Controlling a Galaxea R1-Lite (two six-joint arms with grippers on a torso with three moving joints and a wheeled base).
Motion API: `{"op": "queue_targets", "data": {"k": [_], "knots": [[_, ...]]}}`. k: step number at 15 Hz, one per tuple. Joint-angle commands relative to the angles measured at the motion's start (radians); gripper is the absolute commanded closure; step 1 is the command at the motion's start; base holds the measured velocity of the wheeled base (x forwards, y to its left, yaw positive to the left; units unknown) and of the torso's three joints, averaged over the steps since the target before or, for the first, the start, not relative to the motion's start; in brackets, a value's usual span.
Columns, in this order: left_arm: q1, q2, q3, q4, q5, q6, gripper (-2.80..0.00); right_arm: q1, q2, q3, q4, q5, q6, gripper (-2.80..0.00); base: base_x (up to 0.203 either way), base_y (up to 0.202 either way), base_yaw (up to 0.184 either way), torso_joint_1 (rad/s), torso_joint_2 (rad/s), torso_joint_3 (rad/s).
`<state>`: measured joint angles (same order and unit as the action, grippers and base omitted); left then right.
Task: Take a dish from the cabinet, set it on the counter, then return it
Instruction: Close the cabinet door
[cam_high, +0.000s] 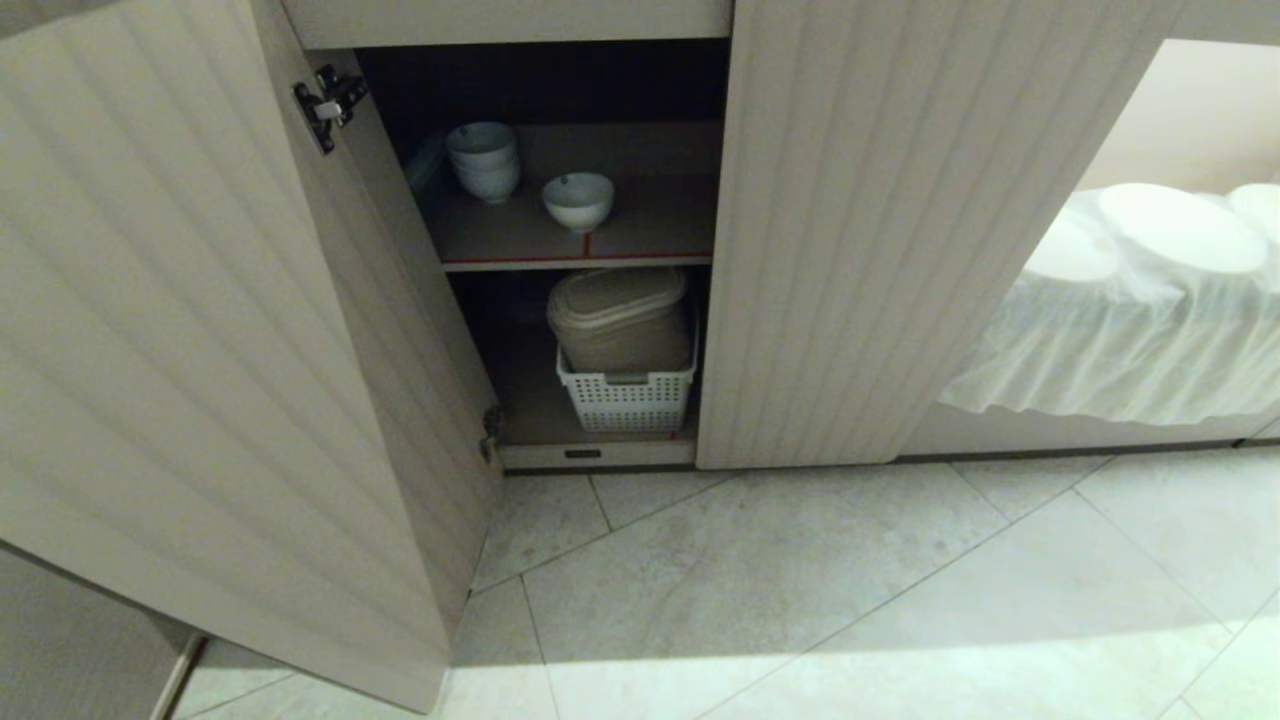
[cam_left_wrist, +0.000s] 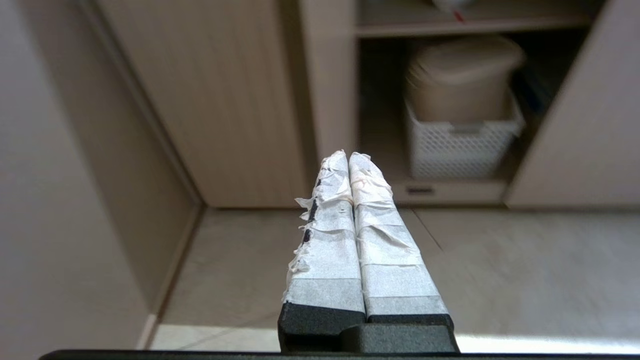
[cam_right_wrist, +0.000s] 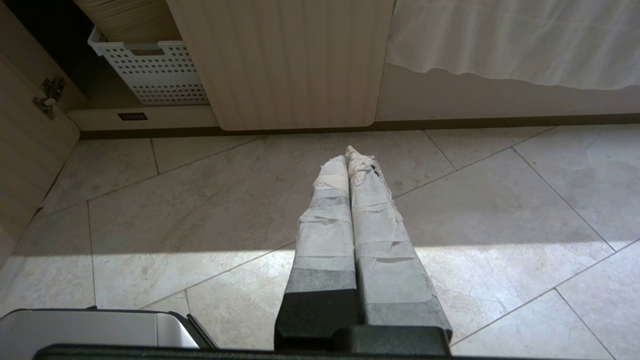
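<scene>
The left claw (cam_left_wrist: 348, 157) has its two tape-wrapped fingers (cam_left_wrist: 327, 240) pressed together, clamped on nothing. In the left wrist view it hangs above the pale tiled floor (cam_left_wrist: 500, 260) and points toward the open side of the cabinet (cam_left_wrist: 330, 100), well apart from it. The right claw (cam_right_wrist: 346, 155) is likewise pressed together and empty, its taped fingers (cam_right_wrist: 325, 225) over the floor in front of the shut right door (cam_right_wrist: 285, 60). Neither claw shows in the head view.

Beyond the claws stands the cabinet. Its left fluted door (cam_high: 200, 340) is swung wide open toward the camera, showing a metal hinge (cam_high: 328, 103) near its top. The right fluted door is closed.

Inside, the upper shelf (cam_high: 650, 230) has a red tape edge. The dish (cam_high: 578, 200), a small white bowl, stands upright near the middle of this shelf, close to the front edge. Behind it and to its left is a stack of white bowls (cam_high: 484, 160), apart from the dish.

On the lower level sits a white perforated basket (cam_high: 627, 398) holding a beige lidded container (cam_high: 620, 320).

To the right of the cabinet, a white cloth (cam_high: 1130, 340) hangs in folds over an opening, with pale rounded shapes (cam_high: 1180, 225) resting on top. The bench is out of view.
</scene>
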<state>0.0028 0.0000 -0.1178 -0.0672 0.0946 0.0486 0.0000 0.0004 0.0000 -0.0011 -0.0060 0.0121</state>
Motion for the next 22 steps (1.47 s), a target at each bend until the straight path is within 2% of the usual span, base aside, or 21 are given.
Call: {"op": "queue_targets", "data": {"k": [1, 3, 6, 7, 9, 11, 13, 16, 19, 22], "knots": [[0.0, 0.0, -0.036, 0.003, 0.033, 0.001, 0.0, 0.0, 0.0, 0.0, 0.0, 0.0, 0.0, 0.0, 0.0, 0.0, 0.0, 0.0, 0.0, 0.0], [0.0, 0.0, -0.059, 0.01, 0.048, 0.013, 0.0, 0.0, 0.0, 0.0, 0.001, 0.0, 0.0, 0.0, 0.0, 0.0, 0.0, 0.0, 0.0, 0.0], [0.0, 0.0, -0.094, 0.013, 0.058, 0.115, 0.0, 0.001, 0.0, 0.0, 0.0, 0.0, 0.0, 0.0, 0.0, 0.0, 0.0, 0.0, 0.0, 0.0], [0.0, 0.0, -0.103, 0.027, 0.07, 0.132, 0.0, 0.0, 0.0, 0.0, 0.0, 0.0, 0.0, 0.0, 0.0, 0.0, 0.0, 0.0, 0.0, 0.0], [0.0, 0.005, -0.157, 0.116, 0.109, 0.135, 0.0, 0.0, 0.0, 0.0, 0.0, 0.0, 0.0, 0.0, 0.0, 0.0, 0.0, 0.0, 0.0, 0.0], [0.0, 0.041, -0.222, 0.201, 0.127, 0.133, 0.0, 0.0, 0.0, 0.0, 0.0, 0.0, 0.0, 0.0, 0.0, 0.0, 0.0, 0.0, 0.0, 0.0], [0.001, 0.099, -0.252, 0.209, 0.132, 0.13, 0.0, 0.0, 0.0, 0.0, 0.0, 0.0, 0.0, 0.0, 0.0, 0.0, 0.0, 0.0, 0.0, 0.0], [0.002, 0.228, -0.316, 0.209, 0.182, 0.096, 0.0, 0.002, 0.0, 0.0, 0.0, 0.0, 0.0, 0.0, 0.0, 0.0, 0.0, 0.0, 0.0, 0.0], [0.002, 0.312, -0.359, 0.208, 0.288, 0.06, 0.0, 0.0, 0.0, 0.0, 0.0, 0.0, 0.0, 0.0, 0.0, 0.0, 0.0, 0.0, 0.0, 0.0], [0.002, 0.4, -0.394, 0.207, 0.349, 0.001, 0.0, 0.002, 0.0, 0.0, 0.0, 0.0, 0.0, 0.0, 0.0, 0.0, 0.0, 0.0, 0.0, 0.0]]}}
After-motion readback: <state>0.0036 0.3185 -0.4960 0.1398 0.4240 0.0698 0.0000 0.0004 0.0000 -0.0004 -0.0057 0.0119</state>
